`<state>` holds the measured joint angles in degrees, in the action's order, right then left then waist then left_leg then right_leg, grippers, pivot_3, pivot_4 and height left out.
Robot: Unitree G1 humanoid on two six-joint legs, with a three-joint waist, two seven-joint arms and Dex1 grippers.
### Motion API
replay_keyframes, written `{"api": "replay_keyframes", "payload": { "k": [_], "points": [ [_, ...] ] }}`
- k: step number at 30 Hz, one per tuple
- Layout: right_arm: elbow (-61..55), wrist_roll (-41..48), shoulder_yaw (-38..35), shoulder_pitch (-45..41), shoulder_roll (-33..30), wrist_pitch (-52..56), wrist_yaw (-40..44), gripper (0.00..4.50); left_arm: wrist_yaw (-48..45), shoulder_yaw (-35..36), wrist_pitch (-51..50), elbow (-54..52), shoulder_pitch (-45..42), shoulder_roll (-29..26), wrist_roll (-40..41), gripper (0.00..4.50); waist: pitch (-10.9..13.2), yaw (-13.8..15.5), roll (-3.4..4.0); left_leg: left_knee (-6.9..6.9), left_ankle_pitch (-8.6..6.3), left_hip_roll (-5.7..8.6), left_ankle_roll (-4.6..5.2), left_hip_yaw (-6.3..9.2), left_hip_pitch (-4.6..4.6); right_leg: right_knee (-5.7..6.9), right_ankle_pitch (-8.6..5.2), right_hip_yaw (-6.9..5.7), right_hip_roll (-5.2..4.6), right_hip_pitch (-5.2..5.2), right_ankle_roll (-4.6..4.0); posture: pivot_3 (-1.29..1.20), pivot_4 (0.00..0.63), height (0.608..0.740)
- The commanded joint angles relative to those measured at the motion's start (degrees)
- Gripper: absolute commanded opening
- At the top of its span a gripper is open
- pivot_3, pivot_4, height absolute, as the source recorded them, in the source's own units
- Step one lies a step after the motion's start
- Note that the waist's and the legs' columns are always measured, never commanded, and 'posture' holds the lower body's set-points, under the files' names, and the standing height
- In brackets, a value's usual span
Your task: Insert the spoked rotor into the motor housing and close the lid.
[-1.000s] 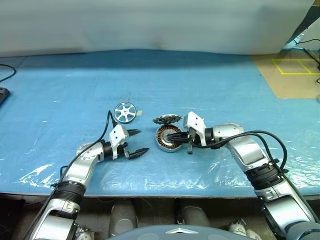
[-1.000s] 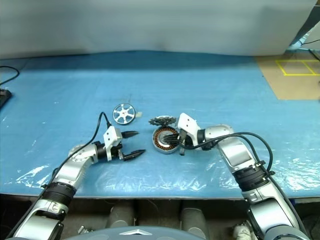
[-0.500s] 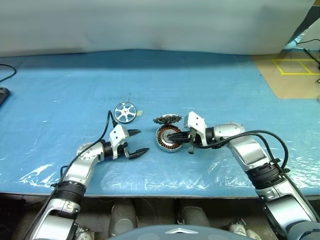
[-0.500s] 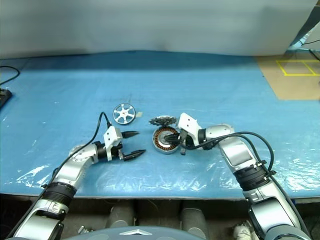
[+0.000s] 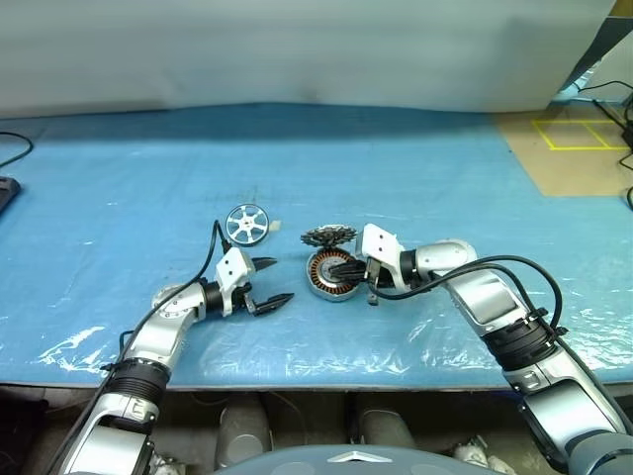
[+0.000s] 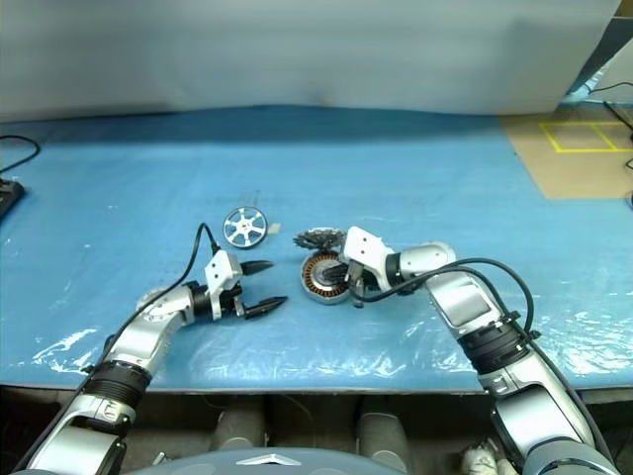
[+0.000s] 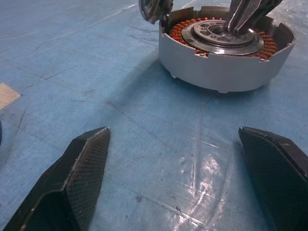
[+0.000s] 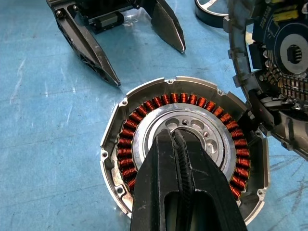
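- So, you are looking down at a big blue table cover that shines a little near the front edge.
- Your right gripper reaches in from the right side. Its two black fingers are pressed tight together, and their tips sit on the silver middle of the motor housing. They are not pinching anything.
- Your left gripper hangs low over the cover, a bit to the left of the housing. Its two black fingers are spread wide apart with only blue cover between them. They touch nothing.
- That motor housing is a round, low silver can lying flat, open side up. You can see a ring of copper wire coils around its silver middle.
- Just behind the housing, a round toothed part with a circuit board on its face stands up on its edge, right at the housing's rim. You cannot tell if the two touch.
- Your spoked rotor lies flat on the cover, behind your left gripper and well apart from the housing. It is a small silver wheel with open gaps.
- Last, a tiny pale scrap lies just beside the rotor.
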<state>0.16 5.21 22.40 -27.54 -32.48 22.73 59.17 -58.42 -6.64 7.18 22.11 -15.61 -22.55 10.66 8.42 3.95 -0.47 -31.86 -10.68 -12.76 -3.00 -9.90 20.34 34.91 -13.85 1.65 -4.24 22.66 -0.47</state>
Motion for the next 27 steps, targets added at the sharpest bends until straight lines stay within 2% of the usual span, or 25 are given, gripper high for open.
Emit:
{"api": "replay_keyframes", "payload": {
  "k": [1,3,7,11,18,23,27],
  "points": [
    [6.33,-5.79,2.79,2.18,-2.24,2.87,-2.19,0.03,-0.02,-0.38,0.07,0.92,0.79,-0.05,-0.51,4.50,-0.01,0.02,-0.02,0.07,-0.08,0.01,0.13,0.00,-0.12,-0.05,-0.02,0.00,0.00,-0.09,0.03,0.00,0.150,0.740],
    [6.49,-5.84,2.71,2.15,-2.17,3.59,-2.32,0.03,-0.02,-0.36,0.06,1.00,0.79,0.07,-0.54,4.50,-0.02,0.02,-0.03,0.24,-0.13,0.06,0.22,0.00,-0.32,-0.12,-0.25,0.03,-0.04,-0.22,0.42,0.00,0.150,0.740],
    [6.35,-5.09,2.34,2.30,-2.05,4.68,-2.04,0.03,0.01,-0.36,0.07,1.03,0.83,0.15,-0.62,4.50,-0.10,0.02,-0.05,0.36,-0.13,0.07,0.22,0.00,-0.35,-0.15,-0.26,0.04,-0.05,-0.21,0.44,0.00,0.150,0.740],
    [0.70,0.73,-0.28,3.43,-2.37,6.79,1.85,0.03,0.10,-0.33,-0.07,0.70,1.05,0.18,-0.66,4.50,-0.15,0.16,-0.08,0.53,-0.13,0.07,0.22,0.00,-0.34,-0.19,-0.26,0.03,-0.06,-0.17,0.44,0.00,0.150,0.740],
    [-6.60,8.69,-5.30,2.50,-0.71,10.28,3.48,0.03,0.14,-0.37,-0.32,0.23,1.22,0.24,-0.69,4.50,-0.16,0.34,-0.03,0.67,0.02,0.14,-0.04,-0.09,0.28,-0.31,-0.12,-0.01,-0.04,0.42,0.13,0.00,0.150,0.740],
    [-7.07,9.93,-6.24,1.50,-0.02,11.52,2.66,0.03,0.12,-0.36,-0.62,0.09,1.02,0.30,-0.70,4.50,-0.10,0.32,0.08,0.65,0.02,0.10,-0.05,-0.08,0.56,-0.21,0.00,-0.10,-0.02,0.67,0.32,0.00,0.150,0.740],
    [-7.28,10.85,-6.88,1.29,0.47,11.82,2.30,0.03,0.15,-0.36,-0.90,-0.29,1.07,0.21,-0.69,4.50,-0.08,0.18,0.11,0.61,0.02,0.11,-0.06,-0.08,0.57,-0.24,-0.11,-0.08,-0.04,0.67,0.14,0.00,0.150,0.740]
  ]
}}
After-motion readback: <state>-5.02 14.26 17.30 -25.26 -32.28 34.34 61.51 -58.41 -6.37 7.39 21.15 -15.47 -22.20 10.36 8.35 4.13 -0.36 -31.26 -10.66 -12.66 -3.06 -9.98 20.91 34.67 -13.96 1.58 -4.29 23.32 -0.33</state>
